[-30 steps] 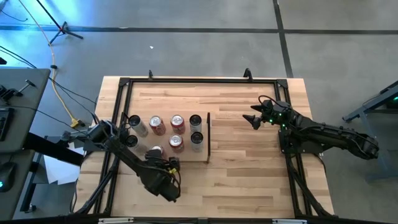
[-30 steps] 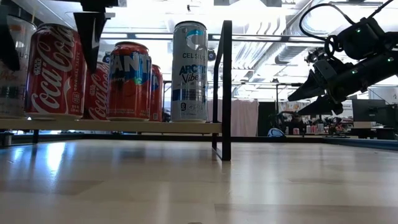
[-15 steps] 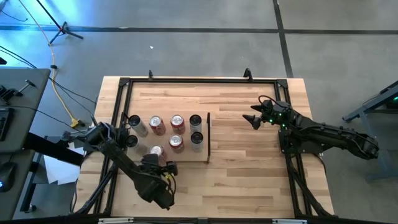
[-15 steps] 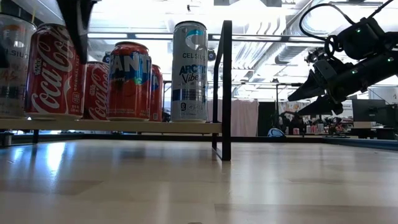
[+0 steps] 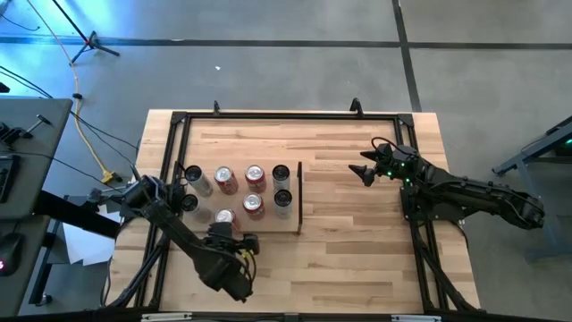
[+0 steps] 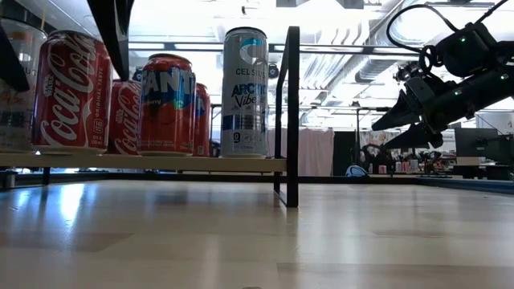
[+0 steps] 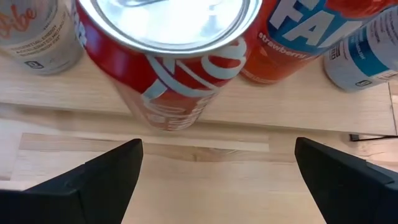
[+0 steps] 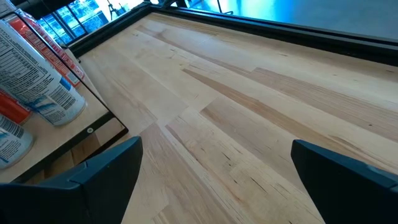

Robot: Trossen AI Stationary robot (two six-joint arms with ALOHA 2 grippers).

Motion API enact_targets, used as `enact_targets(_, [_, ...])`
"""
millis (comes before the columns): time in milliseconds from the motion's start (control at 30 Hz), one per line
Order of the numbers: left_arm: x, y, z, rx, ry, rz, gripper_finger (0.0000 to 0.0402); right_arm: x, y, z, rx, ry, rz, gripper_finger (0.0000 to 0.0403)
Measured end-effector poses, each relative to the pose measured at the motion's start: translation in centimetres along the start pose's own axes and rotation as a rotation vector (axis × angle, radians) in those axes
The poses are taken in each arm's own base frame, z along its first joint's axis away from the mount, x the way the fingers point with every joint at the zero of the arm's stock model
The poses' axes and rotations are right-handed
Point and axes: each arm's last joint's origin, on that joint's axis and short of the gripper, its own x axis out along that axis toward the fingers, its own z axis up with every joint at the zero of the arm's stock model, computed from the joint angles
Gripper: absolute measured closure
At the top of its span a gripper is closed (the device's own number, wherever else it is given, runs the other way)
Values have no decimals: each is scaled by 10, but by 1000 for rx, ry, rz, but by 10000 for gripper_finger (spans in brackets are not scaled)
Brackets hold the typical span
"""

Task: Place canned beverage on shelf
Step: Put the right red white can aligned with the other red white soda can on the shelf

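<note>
Letting Go of the Red Can on the Shelf

From high above, the shelf [image 5: 234, 199] is a pale wood panel lying on the left half of the bench [image 5: 357, 206]. Eight cans stand on it, close together. The red can [image 5: 223, 217] is at the front edge, nearest the left gripper [image 5: 229, 240]. That gripper sits just in front of the shelf, and its fingers are wide apart with nothing in them. I think the can has been put down there, so the job looks almost done. The right gripper [image 5: 365, 170] waits far off over the bare right side of the bench. Its fingers are wide too, and it holds nothing.

From down low at bench height, the cans stand straight up in a row on the shelf [image 6: 161, 163]. I can see a big red cola can [image 6: 71, 92], an orange can [image 6: 167, 104] and a tall white can [image 6: 245, 80]. A dark upright strip [image 6: 291, 112] stands at the shelf's end like a little wall. The right gripper [image 6: 401, 128] hangs in the air on the far side.

From the left wrist, the red can [image 7: 174, 56] stands on the shelf edge, close ahead. Both dark fingers [image 7: 99, 180] are spread out on each side and do not touch it.

From the right wrist, I see mostly plain bench [image 8: 249, 112], with a few cans far away by the strip.
</note>
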Motion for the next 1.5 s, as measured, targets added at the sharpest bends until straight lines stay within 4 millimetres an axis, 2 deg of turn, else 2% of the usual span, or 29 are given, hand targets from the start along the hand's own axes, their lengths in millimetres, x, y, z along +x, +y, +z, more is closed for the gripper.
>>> enact_targets(633, [2, -4, 0, 6, 24, -6, 7, 0, 0, 0, 0, 0, 0, 4])
enact_targets(1500, [4, -18, -5, -128, 79, -110, 7, 0, 0, 0, 0, 0, 0, 4])
